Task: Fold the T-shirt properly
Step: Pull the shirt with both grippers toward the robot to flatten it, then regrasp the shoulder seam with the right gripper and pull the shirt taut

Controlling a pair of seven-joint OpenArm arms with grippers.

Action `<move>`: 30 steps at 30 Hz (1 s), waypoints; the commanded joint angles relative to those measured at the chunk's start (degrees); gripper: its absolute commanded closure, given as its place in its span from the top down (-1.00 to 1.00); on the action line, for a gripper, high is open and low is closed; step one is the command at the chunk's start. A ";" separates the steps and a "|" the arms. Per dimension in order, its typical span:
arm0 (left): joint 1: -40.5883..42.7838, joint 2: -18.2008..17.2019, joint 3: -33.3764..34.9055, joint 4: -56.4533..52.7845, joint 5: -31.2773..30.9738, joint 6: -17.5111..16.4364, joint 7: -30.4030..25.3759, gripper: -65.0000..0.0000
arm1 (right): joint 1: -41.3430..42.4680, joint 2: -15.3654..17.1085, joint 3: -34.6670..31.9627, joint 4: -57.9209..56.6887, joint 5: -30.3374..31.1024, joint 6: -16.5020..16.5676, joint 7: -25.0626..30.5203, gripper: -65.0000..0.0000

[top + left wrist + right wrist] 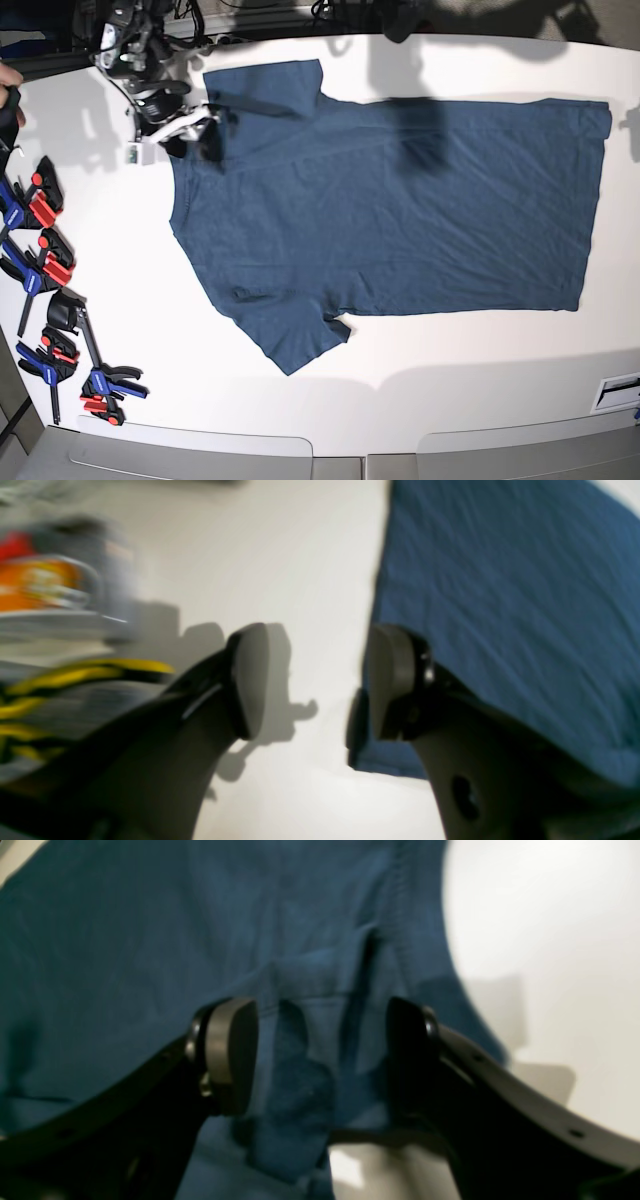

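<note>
The dark blue T-shirt (400, 210) lies spread flat on the white table (450, 370), neck to the left and hem to the right. My right gripper (200, 140) is at the shirt's far left shoulder by the neck. In the right wrist view it (320, 1060) is open, with its fingers (232, 1055) standing either side of a raised wrinkle of the shirt (125, 940). My left gripper (320, 680) is open over a straight edge and corner of the shirt (500, 605). One finger is over the cloth, the other over bare table. Only a sliver of it shows in the base view.
Several red-blue-black clamps (40, 260) lie along the table's left edge, more at the front left (100, 385). Cables and gear (130, 40) crowd the far left corner. Blurred orange and yellow-black clutter (50, 585) sits left of my left gripper.
</note>
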 commanded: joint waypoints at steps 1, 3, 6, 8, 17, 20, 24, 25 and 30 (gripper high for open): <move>0.09 -1.90 -1.81 0.94 -1.16 -0.39 -1.22 -0.09 | -0.07 0.57 1.53 1.92 2.64 0.48 -0.31 0.15; 0.20 -2.25 -3.78 0.94 -1.18 -0.39 -1.18 -0.09 | -0.81 0.52 4.11 3.17 6.40 0.50 -4.20 0.15; 0.20 -2.73 -5.20 0.94 -1.14 -0.39 -0.26 -0.09 | -3.96 0.44 6.99 4.42 9.07 0.52 -6.73 0.15; 0.20 -2.82 -5.33 0.94 -1.14 -0.39 0.04 -0.09 | -7.26 0.44 7.85 4.42 10.01 0.52 -6.71 0.15; 0.17 -2.62 -5.33 0.94 -3.26 -0.42 0.02 -0.09 | -15.61 0.13 3.67 4.13 9.53 0.57 -4.52 0.14; 0.17 -2.64 -5.33 0.94 -3.30 -0.42 0.00 -0.09 | -15.08 0.15 -0.22 3.52 9.22 0.48 -3.23 0.14; 0.17 -2.62 -5.33 0.94 -3.26 -0.39 0.02 -0.09 | -14.49 0.13 -6.25 2.89 6.03 0.42 -3.26 -0.01; 0.20 -2.62 -5.33 0.94 -3.23 -0.42 0.04 -0.09 | -14.51 0.13 -7.52 2.89 5.46 0.39 -3.26 -0.12; 0.20 -2.62 -5.33 0.94 -3.21 -0.42 0.07 -0.09 | -14.49 0.13 -10.84 2.95 5.49 0.48 -3.50 -1.00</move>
